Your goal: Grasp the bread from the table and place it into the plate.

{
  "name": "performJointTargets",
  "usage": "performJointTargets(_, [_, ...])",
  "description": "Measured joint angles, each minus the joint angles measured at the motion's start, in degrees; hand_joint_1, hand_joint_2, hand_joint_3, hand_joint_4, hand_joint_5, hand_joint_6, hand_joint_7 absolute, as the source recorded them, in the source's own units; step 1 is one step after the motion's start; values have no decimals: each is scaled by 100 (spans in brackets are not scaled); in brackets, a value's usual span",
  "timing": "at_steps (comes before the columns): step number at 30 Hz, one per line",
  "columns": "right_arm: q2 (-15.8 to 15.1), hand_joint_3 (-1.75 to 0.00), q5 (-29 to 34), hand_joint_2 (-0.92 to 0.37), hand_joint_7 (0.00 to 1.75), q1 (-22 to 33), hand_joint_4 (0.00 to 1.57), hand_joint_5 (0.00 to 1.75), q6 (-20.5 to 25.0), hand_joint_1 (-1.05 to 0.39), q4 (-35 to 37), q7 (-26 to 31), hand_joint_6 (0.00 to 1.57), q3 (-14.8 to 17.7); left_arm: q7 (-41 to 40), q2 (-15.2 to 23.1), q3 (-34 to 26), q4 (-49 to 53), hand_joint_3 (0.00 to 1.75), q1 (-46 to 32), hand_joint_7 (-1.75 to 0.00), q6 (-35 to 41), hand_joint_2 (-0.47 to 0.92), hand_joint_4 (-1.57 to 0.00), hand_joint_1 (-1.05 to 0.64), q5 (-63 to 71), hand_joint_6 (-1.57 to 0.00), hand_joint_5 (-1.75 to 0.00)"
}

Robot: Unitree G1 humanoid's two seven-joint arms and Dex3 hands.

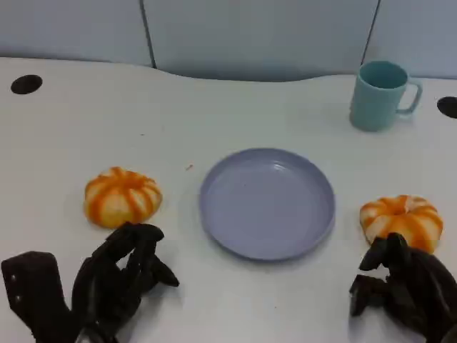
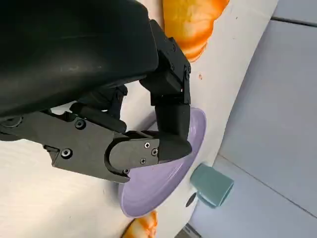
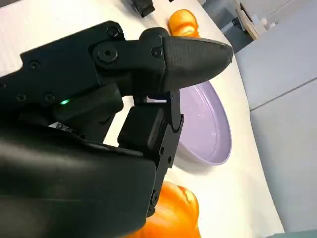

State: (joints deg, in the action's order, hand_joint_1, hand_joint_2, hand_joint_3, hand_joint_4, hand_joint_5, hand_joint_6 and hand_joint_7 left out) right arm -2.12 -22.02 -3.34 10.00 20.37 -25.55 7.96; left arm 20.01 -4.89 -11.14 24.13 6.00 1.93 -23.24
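Centrally on the white table (image 1: 235, 114) sits the lavender plate (image 1: 268, 202), nothing on it. One orange-striped bread roll (image 1: 122, 196) lies left of the plate, a second bread roll (image 1: 402, 220) right of it, both on the table. Left hand (image 1: 121, 279) hovers just below the left roll, fingers loosely curled and apart, holding nothing. Right hand (image 1: 400, 286) sits against the near edge of the right roll, fingers parted, no grip. Teal mug (image 1: 382, 95) stands at the far right.

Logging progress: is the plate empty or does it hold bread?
Empty. The plate shows bare purple; both breads lie on the table beside it.
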Motion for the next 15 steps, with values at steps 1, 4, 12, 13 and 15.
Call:
performJointTargets(1, [0,-44,3,-92,98,0,133,117,-4,-47,0,0,127,-2,0,0,-1,0,51,0,-145,0,85,-73,-50,-1,-53,-175])
performJointTargets(4, [0,-44,16,-92,98,0,134,116,-21,-49,4,0,127,-8,1,0,-5,1,52,0,-145,0,85,-73,-50,-5,-54,-175])
performJointTargets(12, [0,-45,-9,-92,98,-8,133,116,4,-47,9,0,127,1,0,1,-1,1,54,1,-145,0,84,-74,-51,1,-55,-175])
performJointTargets(13, [0,-45,-11,-92,98,-12,133,116,16,-47,7,0,127,3,0,4,3,1,54,1,-146,0,84,-73,-51,7,-54,-175])
performJointTargets(15, [-2,-45,-5,-92,98,-12,133,117,17,-47,7,-1,126,1,0,12,12,1,54,1,-146,-2,84,-73,-51,14,-53,-175])
